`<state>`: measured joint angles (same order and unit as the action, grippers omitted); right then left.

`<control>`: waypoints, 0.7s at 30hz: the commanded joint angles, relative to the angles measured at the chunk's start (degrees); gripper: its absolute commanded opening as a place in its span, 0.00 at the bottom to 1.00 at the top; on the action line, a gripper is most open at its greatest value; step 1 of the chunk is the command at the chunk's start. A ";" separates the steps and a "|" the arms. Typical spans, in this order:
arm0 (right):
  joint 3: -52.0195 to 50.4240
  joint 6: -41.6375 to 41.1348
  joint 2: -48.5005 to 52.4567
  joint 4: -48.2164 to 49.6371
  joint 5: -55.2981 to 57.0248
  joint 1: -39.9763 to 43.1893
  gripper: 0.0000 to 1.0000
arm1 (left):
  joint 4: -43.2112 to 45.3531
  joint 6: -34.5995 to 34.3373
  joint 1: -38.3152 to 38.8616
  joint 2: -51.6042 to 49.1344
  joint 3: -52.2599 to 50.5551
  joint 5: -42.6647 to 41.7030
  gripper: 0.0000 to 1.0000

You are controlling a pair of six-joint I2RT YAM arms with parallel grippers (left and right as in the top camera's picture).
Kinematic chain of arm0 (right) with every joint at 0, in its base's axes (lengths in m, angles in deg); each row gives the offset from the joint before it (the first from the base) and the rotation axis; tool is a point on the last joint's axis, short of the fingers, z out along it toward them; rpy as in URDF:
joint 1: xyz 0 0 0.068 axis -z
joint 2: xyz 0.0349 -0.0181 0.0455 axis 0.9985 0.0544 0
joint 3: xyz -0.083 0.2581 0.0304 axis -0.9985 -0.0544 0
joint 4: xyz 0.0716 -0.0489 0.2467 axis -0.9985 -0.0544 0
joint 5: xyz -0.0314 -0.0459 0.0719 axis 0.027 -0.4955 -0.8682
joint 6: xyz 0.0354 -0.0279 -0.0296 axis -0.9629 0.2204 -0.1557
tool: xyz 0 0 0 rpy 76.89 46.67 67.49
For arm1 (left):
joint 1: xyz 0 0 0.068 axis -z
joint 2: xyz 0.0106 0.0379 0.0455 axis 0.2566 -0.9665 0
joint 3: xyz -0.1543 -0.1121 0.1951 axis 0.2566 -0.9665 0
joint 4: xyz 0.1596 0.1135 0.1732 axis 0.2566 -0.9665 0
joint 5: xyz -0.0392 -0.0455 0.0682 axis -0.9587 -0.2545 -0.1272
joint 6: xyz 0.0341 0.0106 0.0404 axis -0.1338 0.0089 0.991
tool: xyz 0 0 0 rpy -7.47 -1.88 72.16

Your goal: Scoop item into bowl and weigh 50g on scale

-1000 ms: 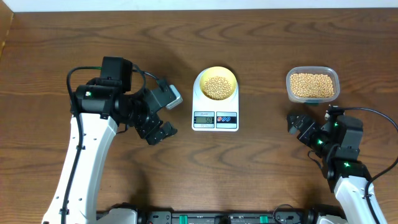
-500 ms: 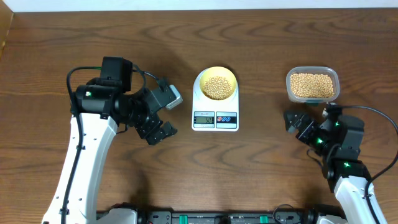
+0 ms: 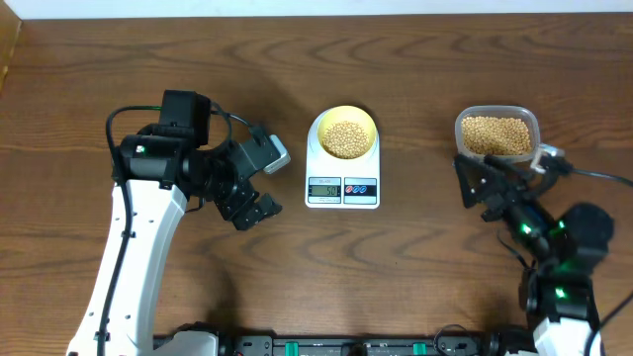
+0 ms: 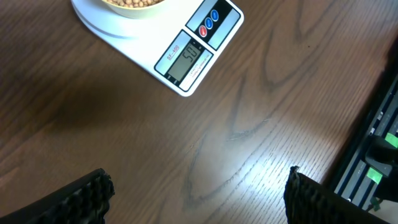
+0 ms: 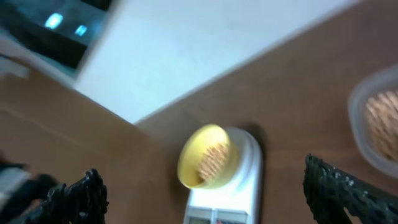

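1. The bowl (image 3: 348, 112) sits centred on the round platform of the scale (image 3: 342, 188), so whatever goes into it registers as weight. It is narrower than the platform and leaves the display (image 4: 186, 59) and buttons uncovered at the front.
2. A heap of beans (image 3: 345, 138) fills the middle of the bowl. More beans (image 3: 495, 136) lie in the clear tub (image 3: 497, 109), well apart to the right on the surface (image 3: 415, 257), within reach of the right arm.
3. The left gripper (image 3: 265, 183) hovers just left of the scale with its fingers spread wide and nothing between them. Its wrist camera looks down on the display, probably so that the reading can be checked.
4. The right gripper (image 3: 504, 173) is also spread wide and empty, high above the tub's near edge. Its wrist view is blurred but shows the bowl and scale ahead between the fingertips.
5. Neither gripper touches the scale or bowl, which matters because any contact would falsify the reading.
6. The display seems to show the target figure, though the digits are small. I judge the weighing to be at or near its end. No scoop is visible in any view.
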<state>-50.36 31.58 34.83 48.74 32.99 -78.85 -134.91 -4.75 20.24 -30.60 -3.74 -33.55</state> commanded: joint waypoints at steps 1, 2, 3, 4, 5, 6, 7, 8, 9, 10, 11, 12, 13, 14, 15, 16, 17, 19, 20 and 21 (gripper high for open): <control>0.20 -4.28 -7.34 0.44 -1.57 0.35 0.99 | -0.17 0.50 0.13 0.07 -0.28 0.35 0.91; 0.20 -4.26 -9.62 0.02 -2.21 0.35 0.99 | -0.20 0.50 0.13 0.07 -0.28 0.35 0.90; 0.20 -4.31 -11.32 -0.26 -2.43 0.35 0.99 | -0.20 0.50 0.13 0.07 -0.28 0.35 0.90; 0.20 -4.90 -13.27 -0.52 -2.38 0.35 0.99 | -0.20 0.50 0.13 0.07 -0.28 0.33 0.90; 0.20 -5.29 -15.82 -0.61 -2.36 0.35 0.99 | -0.20 0.50 0.13 0.07 -0.28 0.33 0.90; 0.17 -5.27 -17.05 -0.61 -2.21 0.35 0.99 | -0.20 0.50 0.13 0.07 -0.28 0.33 0.90; 0.20 -5.27 -18.34 -0.63 -1.88 0.35 0.99 | -0.20 0.50 0.13 0.07 -0.28 0.33 0.90; 0.17 -5.25 -20.63 -0.96 -1.51 0.35 0.99 | -0.17 0.50 0.13 0.07 -0.28 0.33 0.90; 0.20 -5.25 -21.68 -1.42 -1.51 0.35 0.99 | -0.20 0.50 0.13 0.07 -0.28 0.33 0.90; 0.20 -5.27 -23.91 -3.15 -1.60 0.35 0.99 | -0.20 0.50 0.13 0.07 -0.28 0.35 0.90; 0.20 -5.27 -24.76 -4.02 -1.97 0.35 0.99 | -0.20 0.50 0.13 0.07 -0.28 0.33 0.90; 0.20 -5.27 -26.34 -5.86 -2.60 0.35 0.99 | -0.17 0.50 0.13 0.07 -0.28 0.35 0.90; 0.20 -5.25 -27.65 -7.26 -3.10 0.35 0.99 | -0.17 0.50 0.13 0.07 -0.28 0.35 0.90; 0.20 -5.25 -28.81 -8.22 -3.30 0.35 0.99 | -0.20 0.50 0.13 0.07 -0.28 0.33 0.90; 0.20 -5.22 -30.38 -9.20 -3.26 0.35 0.99 | -0.17 0.50 0.13 0.07 -0.28 0.35 0.90; 0.20 -5.01 -31.85 -9.90 -3.26 0.35 0.99 | -0.17 0.52 0.13 0.07 -0.28 0.35 0.90; 0.20 -4.52 -32.81 -10.21 -3.30 0.35 0.99 | -0.20 0.50 0.13 0.07 -0.28 0.33 0.90; 0.20 -4.13 -35.26 -11.61 -3.72 0.35 0.99 | -0.17 0.52 0.13 0.07 -0.28 0.33 0.90; 0.20 -4.13 -35.91 -12.72 -3.96 0.35 0.99 | -0.20 0.50 0.13 0.07 -0.28 0.33 0.91; 0.20 -4.13 -36.28 -14.82 -3.93 0.35 0.99 | -0.20 0.50 0.13 0.07 -0.28 0.33 0.91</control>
<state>-50.30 26.81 0.01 36.39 29.76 -78.85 -134.89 -4.75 20.24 -30.60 -3.74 -33.57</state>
